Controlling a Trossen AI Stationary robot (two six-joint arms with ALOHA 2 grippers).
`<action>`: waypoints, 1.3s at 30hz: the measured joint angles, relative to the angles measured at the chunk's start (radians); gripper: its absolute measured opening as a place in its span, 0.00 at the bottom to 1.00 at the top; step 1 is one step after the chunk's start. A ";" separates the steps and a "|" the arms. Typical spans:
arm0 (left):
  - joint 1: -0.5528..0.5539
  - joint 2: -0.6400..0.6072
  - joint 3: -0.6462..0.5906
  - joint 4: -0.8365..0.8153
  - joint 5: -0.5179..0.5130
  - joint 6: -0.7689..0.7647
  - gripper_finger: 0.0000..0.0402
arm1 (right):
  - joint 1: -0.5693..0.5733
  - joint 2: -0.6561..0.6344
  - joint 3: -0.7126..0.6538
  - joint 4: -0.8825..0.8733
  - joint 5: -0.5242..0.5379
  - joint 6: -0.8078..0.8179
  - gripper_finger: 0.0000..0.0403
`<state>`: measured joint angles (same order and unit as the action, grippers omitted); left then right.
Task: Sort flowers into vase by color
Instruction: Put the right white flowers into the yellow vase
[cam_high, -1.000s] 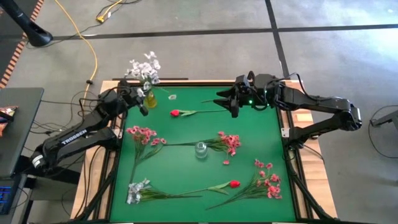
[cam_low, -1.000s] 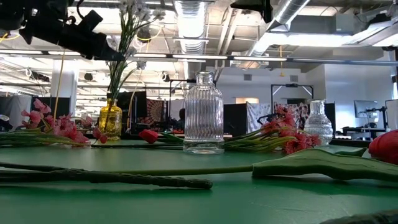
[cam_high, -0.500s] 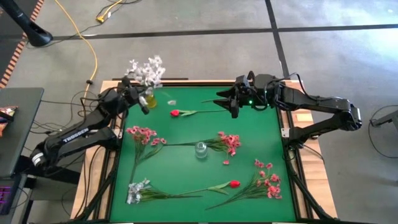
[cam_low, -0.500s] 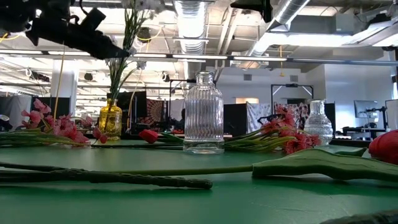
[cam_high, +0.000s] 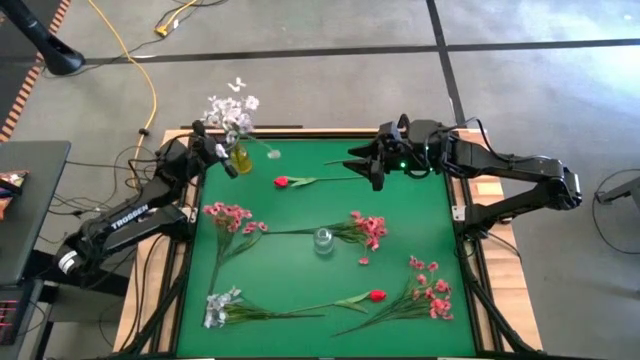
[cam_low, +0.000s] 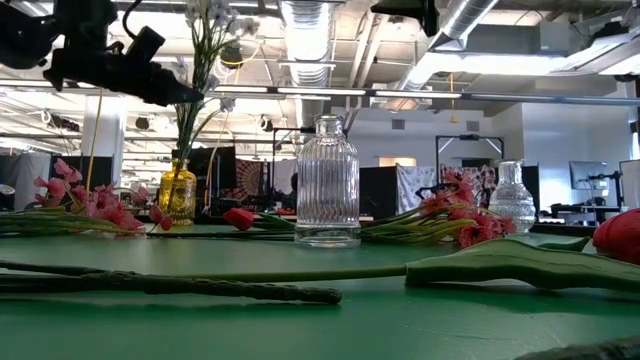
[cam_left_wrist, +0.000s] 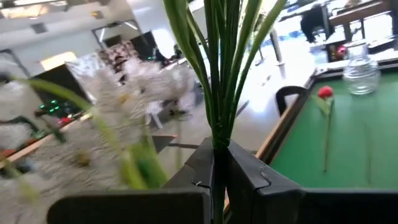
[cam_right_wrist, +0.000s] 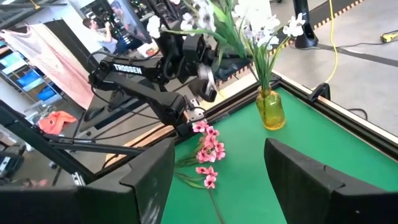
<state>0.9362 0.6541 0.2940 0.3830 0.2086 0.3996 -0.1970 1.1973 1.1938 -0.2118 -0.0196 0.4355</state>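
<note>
The counter (cam_high: 300, 270) has a green matt cover that looks like felt, inside a frame of pale wood. At its far left corner the small yellow vase (cam_low: 178, 193) is tinted glass, glossy. The ribbed vase (cam_low: 328, 196) near the middle is clear glass and shines along its ridges. The whitish flowers (cam_high: 230, 110) have thin petals like cloth, and their green stems (cam_left_wrist: 217, 68) look like smooth plastic. The left hand (cam_left_wrist: 219, 177), closed on these stems, is dark matt plastic. The right hand (cam_right_wrist: 214, 180) has the same dull black finish.

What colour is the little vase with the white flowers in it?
The vase is yellow, see-through glass. It shows best in the right wrist view, holding the white flowers.
</note>
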 joint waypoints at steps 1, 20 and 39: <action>0.009 0.000 0.000 -0.003 0.007 0.004 0.02 | 0.000 0.000 0.000 -0.003 0.000 -0.001 0.68; 0.065 0.094 0.000 -0.001 0.084 0.041 0.02 | 0.000 0.000 0.000 -0.034 -0.001 0.001 0.68; 0.078 0.151 -0.019 -0.014 0.106 0.057 0.02 | 0.000 0.000 0.000 -0.039 -0.005 0.009 0.68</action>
<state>1.0147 0.8051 0.2752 0.3693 0.3145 0.4570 -0.1970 1.1973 1.1934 -0.2508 -0.0242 0.4442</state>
